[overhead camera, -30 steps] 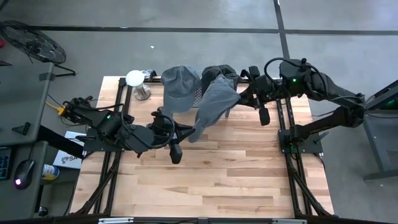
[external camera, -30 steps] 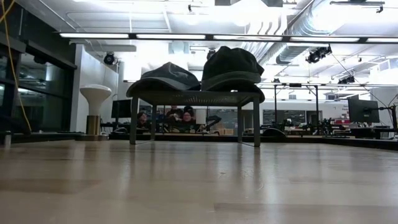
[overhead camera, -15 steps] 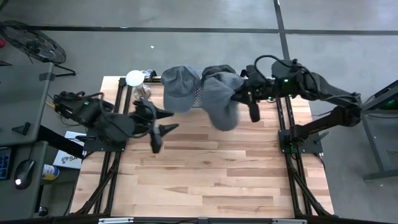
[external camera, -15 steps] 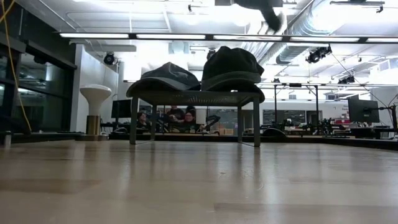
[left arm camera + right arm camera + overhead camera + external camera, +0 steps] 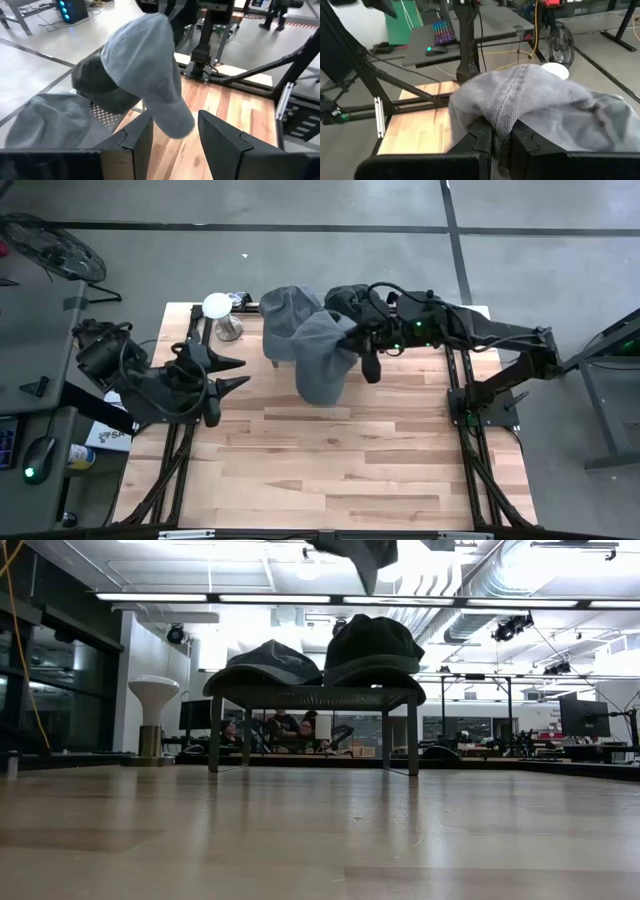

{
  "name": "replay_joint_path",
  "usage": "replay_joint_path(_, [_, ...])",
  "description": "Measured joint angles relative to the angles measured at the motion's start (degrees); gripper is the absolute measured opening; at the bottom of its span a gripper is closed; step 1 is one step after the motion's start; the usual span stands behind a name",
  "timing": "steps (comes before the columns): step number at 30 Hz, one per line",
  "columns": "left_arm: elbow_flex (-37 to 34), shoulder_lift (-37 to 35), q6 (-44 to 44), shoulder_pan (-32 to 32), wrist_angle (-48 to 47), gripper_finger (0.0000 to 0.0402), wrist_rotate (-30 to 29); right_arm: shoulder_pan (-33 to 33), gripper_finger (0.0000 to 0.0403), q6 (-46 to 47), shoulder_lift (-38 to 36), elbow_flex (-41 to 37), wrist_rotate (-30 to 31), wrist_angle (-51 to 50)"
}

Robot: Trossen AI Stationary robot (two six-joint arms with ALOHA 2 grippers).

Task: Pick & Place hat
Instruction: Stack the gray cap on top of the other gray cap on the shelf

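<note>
High view. Light grey hat (image 5: 322, 355) carried above the table (image 5: 330, 470), clear of the wood, pinched by the right gripper (image 5: 362, 343) at the fabric. Hat positioned just in front of the rack (image 5: 318, 332), which already bears a grey cap (image 5: 282, 315) and a dark cap (image 5: 345, 295). White stand (image 5: 218, 308) near the far left corner. Left gripper (image 5: 232, 372) parked at the left side, well apart from the hat, fingers spread, nothing between them.

Low view. Rack on four legs, grey cap (image 5: 265, 662) and dark cap (image 5: 372, 645) seated side by side on top. Only the lower edge of the carried hat (image 5: 360, 552) visible, hanging above the rack. White stand (image 5: 153, 700) beside the rack. People seated in the room behind.

Left wrist view. Fingers (image 5: 137, 137) apart and empty; hat (image 5: 145, 62) hanging ahead, brim down, with the dark cap (image 5: 92, 80) behind it.

Right wrist view. Fingers (image 5: 479, 134) pressed together on a fold of hat (image 5: 530, 102) cloth.

Step in hand, as judged: transport phase, hat picked, placement not yet done. Next move, as judged: carry to a free spot, lower until supported, then release; destination not determinable. Risk: loose cloth may drag on the caps.
</note>
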Motion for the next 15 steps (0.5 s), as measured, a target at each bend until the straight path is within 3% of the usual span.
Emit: replay_joint_path(15, [-1.83,-1.08,-13.31,-7.66,-14.33,0.0131,-9.02,0.54,0.0019,0.91,0.43,0.00,2.80,4.03])
